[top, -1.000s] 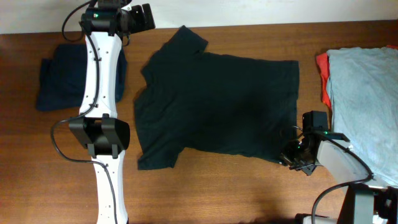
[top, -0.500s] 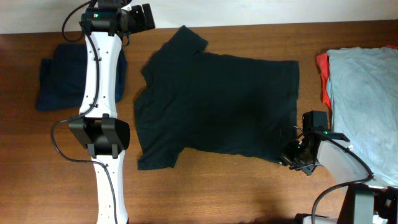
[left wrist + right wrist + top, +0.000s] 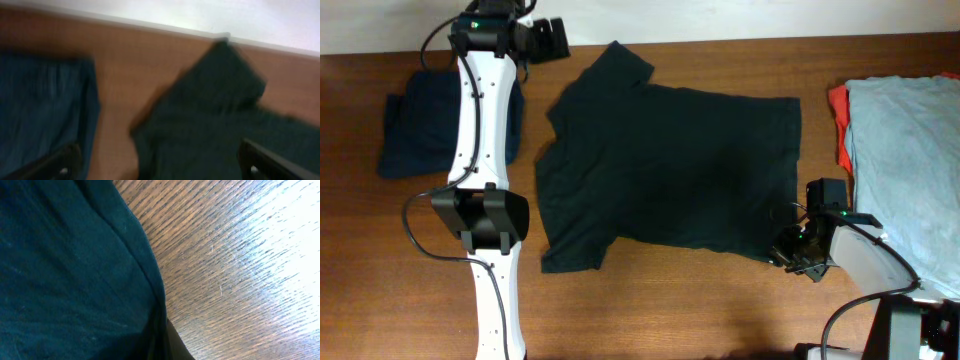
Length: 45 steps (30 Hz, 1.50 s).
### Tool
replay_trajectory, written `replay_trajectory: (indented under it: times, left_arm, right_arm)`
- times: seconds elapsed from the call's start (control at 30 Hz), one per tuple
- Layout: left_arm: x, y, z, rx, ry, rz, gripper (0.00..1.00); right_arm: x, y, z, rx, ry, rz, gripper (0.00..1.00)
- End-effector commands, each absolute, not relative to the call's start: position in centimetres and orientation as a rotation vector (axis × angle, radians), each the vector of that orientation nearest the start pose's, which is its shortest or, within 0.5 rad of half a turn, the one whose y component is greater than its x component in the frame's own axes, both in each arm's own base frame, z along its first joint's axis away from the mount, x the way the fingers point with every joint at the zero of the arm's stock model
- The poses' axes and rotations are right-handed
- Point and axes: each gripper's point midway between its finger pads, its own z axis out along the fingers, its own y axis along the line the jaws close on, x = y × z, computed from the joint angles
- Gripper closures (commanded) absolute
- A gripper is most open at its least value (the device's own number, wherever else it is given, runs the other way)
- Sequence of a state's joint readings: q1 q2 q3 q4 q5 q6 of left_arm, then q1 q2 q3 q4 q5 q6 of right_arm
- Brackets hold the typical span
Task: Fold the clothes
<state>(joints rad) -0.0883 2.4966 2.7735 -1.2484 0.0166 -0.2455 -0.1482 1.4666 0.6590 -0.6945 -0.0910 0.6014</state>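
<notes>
The black T-shirt (image 3: 665, 165) lies spread flat in the middle of the brown table, with its sleeves toward the left. My left gripper (image 3: 550, 37) hovers at the far table edge beside the shirt's upper sleeve (image 3: 220, 80). Its fingers are wide apart and empty (image 3: 160, 165). My right gripper (image 3: 794, 250) sits at the shirt's near right corner. In the right wrist view the hem (image 3: 145, 270) runs down into the jaws (image 3: 165, 347), which look closed on the fabric.
A folded navy garment (image 3: 415, 125) lies at the far left and also shows in the left wrist view (image 3: 40, 105). A light grey-blue garment (image 3: 905, 160) lies on a red one (image 3: 840, 125) at the right edge. A white wall strip runs behind the table.
My left gripper has shifted slightly toward the near side at the far edge, and its view is blurred. The right arm and the shirt have not moved.
</notes>
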Motion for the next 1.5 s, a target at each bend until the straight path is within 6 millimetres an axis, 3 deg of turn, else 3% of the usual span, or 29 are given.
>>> replay_trajectory:
  times: [0.0,0.2,0.37,0.47,0.9,1.0,1.17,1.47]
  left_arm:
    - [56.4,-5.3,18.8,-0.173,2.633,-0.142,0.01]
    - [53.1,-5.3,17.2,-0.179,2.783,-0.121,0.01]
    - [50.4,-5.0,16.4,-0.189,2.898,-0.099,0.01]
    - [49.1,-4.9,16.1,-0.193,2.953,-0.089,0.01]
    - [48.5,-6.5,15.8,-0.085,2.981,-0.109,0.07]
    - [47.5,-7.0,15.3,-0.058,3.020,-0.102,0.07]
    - [44.2,-6.6,15.6,-0.056,3.103,-0.084,0.07]
    - [34.7,-5.9,16.2,-0.088,3.232,0.006,0.07]
  right_arm:
    - [21.3,-2.0,-1.2,1.148,2.912,0.111,0.89]
    - [21.3,-2.0,-1.2,1.148,2.911,0.111,0.87]
    - [21.3,-2.0,-1.2,1.147,2.912,0.111,0.96]
    - [21.3,-2.0,-1.2,1.146,2.911,0.110,0.96]
    - [21.2,-2.0,-1.2,1.109,2.926,0.101,0.96]
    - [21.2,-2.2,-1.2,1.110,2.924,0.091,0.96]
    - [21.2,-2.1,-1.2,1.110,2.924,0.093,0.96]
    - [21.2,-2.1,-1.2,1.110,2.924,0.093,0.96]
